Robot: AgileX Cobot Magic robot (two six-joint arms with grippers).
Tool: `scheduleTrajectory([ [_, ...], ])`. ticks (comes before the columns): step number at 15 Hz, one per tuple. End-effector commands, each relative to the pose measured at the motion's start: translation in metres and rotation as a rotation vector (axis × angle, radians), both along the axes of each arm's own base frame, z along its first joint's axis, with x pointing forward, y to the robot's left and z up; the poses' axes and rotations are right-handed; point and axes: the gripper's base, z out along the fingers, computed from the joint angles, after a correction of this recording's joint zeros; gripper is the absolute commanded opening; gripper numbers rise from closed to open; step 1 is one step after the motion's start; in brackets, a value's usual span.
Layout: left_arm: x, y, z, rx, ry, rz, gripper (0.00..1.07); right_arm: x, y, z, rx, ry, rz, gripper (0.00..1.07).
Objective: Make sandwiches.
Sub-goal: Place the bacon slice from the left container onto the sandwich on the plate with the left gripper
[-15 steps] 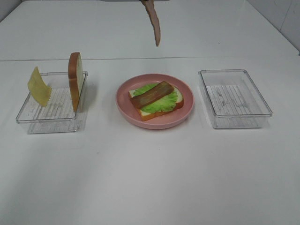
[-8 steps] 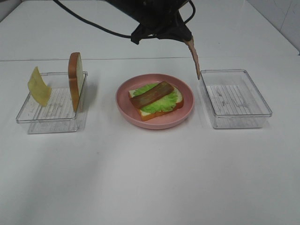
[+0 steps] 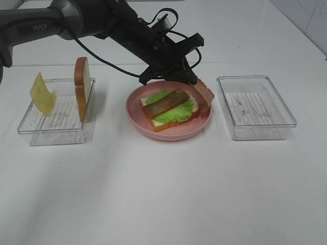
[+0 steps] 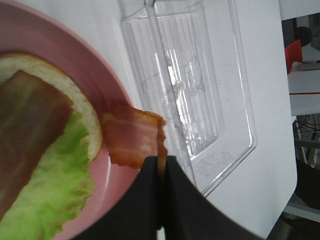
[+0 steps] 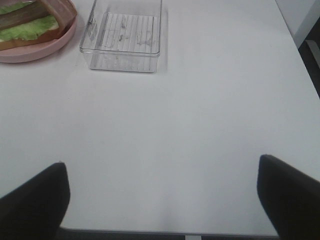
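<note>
On the pink plate lies a bread slice topped with green lettuce and one brown bacon strip. My left gripper reaches across the middle and is shut on a second bacon strip, which hangs over the plate's right rim beside the stack. The left wrist view shows the gripper pinching that strip next to the bread and lettuce. My right gripper is open over bare table. Another bread slice stands on edge, and a yellow cheese slice leans beside it.
The bread and cheese sit in a clear tray on the left. A second clear tray stands right of the plate, seen also as the tray and the tray. The left arm's cable loops above the plate.
The left arm has come down into view, carrying the hanging bacon strip from near the right tray's edge down to the plate's right rim. The right gripper has not moved.
</note>
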Motion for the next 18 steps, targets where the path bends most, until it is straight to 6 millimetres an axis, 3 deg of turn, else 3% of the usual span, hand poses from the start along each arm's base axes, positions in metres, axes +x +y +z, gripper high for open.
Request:
scheduleTrajectory([
  [1,0.002,0.013,0.007,0.053,-0.001,-0.016,0.0,-0.003,0.0,0.0,-0.007,-0.038,-0.001,0.99],
  [6,-0.001,0.027,0.0,0.284,0.011,-0.006,0.0,-0.003,0.0,0.0,-0.007,-0.038,-0.001,0.99],
  [14,0.004,0.034,-0.003,0.378,-0.064,-0.012,0.0,-0.003,0.0,0.0,-0.007,-0.038,-0.001,0.99],
  [16,0.004,0.034,-0.003,0.379,-0.068,-0.011,0.16,-0.003,0.0,0.0,-0.007,-0.038,-0.001,0.99],
  [17,0.004,0.034,-0.003,0.38,-0.065,-0.012,0.38,-0.003,0.0,0.0,-0.007,-0.038,-0.001,0.99],
  [18,0.004,0.034,-0.003,0.381,-0.061,-0.015,0.67,-0.003,0.0,0.0,-0.007,-0.038,-0.001,0.99],
])
